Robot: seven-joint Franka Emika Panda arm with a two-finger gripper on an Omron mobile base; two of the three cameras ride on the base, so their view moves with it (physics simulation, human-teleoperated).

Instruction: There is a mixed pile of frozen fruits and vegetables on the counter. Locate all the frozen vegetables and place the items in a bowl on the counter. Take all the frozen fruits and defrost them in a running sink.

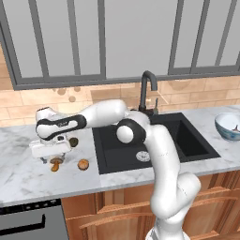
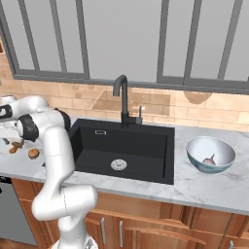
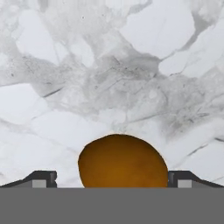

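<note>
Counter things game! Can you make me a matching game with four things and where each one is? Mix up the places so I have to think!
Things:
1. pale bulb
2. orange ball
3. bowl
4. faucet

Places:
A. standing behind the sink
B. on the counter, left of the sink in both base views
C. lying inside the bowl
D. on the counter, right of the sink in both base views

Pairs: 1-C, 2-B, 3-D, 4-A
</note>
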